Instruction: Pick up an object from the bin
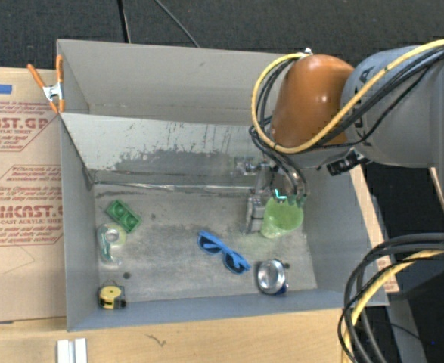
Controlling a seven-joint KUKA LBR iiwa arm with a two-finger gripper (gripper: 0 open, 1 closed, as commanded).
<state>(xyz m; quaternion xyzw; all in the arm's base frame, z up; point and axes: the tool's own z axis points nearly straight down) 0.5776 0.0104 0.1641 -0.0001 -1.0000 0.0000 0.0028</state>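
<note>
My pincer hung at the right side of the bin, just beside a pale green lump; whether it was apart or clamped, I couldn't tell.

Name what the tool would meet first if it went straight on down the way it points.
Probably the pale green rounded object just below the tool, at the right of the grey bin. Depth is unclear, so they may already touch.

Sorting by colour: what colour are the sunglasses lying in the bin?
The sunglasses are blue, seen in the camera view.
</note>
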